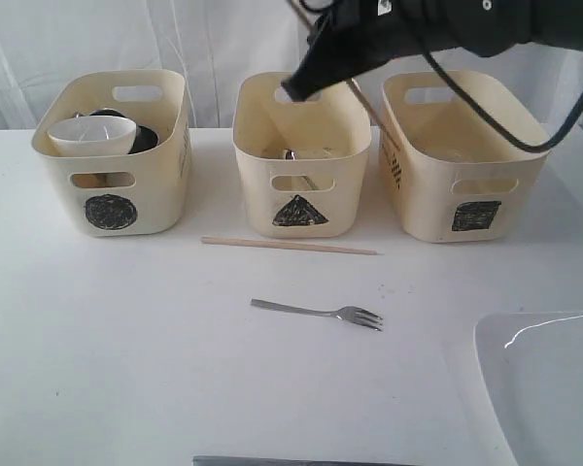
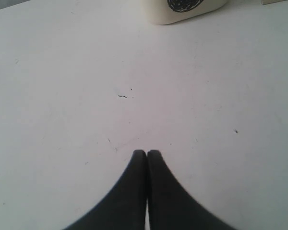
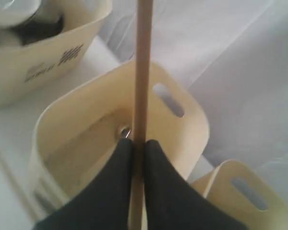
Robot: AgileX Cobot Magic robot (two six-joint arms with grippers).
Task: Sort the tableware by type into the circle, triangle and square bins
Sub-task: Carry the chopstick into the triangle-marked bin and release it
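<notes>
White table; pale draped curtain behind; dark grey strip at the near edge

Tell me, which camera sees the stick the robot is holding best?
The right wrist view. The chopstick runs up its middle, big and close, pinched in the right end effector over the triangle bin. The exterior view shows a piece on each side of the end effector; the left wrist view shows none of it.
</notes>
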